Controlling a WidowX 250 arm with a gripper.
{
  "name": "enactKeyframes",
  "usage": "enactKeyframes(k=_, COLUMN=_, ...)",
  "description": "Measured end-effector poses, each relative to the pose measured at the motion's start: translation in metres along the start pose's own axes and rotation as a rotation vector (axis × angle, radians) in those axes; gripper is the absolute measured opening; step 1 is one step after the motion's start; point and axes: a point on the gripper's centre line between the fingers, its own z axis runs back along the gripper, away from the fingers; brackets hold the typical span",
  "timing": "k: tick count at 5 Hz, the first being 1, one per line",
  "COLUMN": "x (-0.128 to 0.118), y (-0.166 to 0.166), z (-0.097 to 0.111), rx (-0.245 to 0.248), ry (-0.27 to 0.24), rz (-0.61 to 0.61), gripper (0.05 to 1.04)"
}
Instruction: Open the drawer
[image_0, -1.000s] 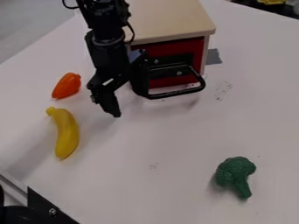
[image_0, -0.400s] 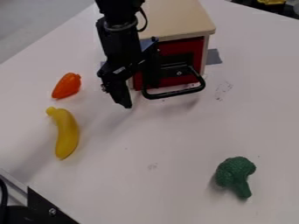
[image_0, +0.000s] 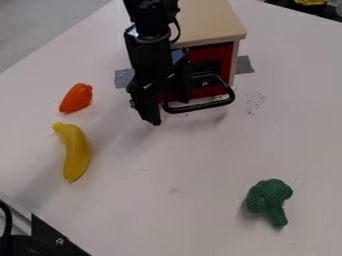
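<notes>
- Two fingers (image_0: 152, 116), spread apart, hang by the left end of the handle (image_0: 200, 106) on the red drawer (image_0: 212, 51).
- Make sure you have the handle between them before you squeeze, then pull straight out.

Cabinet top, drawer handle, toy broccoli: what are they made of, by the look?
Cabinet top: likely smooth wood or board; even pale tan, rounded corner.
Drawer handle: black, probably coated metal, going by the slim bent bar; plastic possible.
Toy broccoli: matte, perhaps moulded plastic or foam; uniform green, bumpy head.
</notes>
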Motion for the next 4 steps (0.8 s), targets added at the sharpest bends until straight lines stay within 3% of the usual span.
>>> enactKeyframes(k=1, x=0.007, y=-0.008, z=-0.007, rx=-0.065, ry=-0.058, rz=0.009, gripper=0.998)
enactKeyframes(k=2, x=0.011, y=-0.004, z=-0.025, rx=-0.088, ry=-0.106, rz=0.013, gripper=0.967)
enactKeyframes(k=3, x=0.013, y=-0.006, z=-0.037, rx=-0.077, ry=-0.114, rz=0.005, gripper=0.854)
enactKeyframes(k=4, x=0.012, y=-0.008, z=-0.04, rx=-0.082, ry=-0.113, rz=0.003, gripper=0.546)
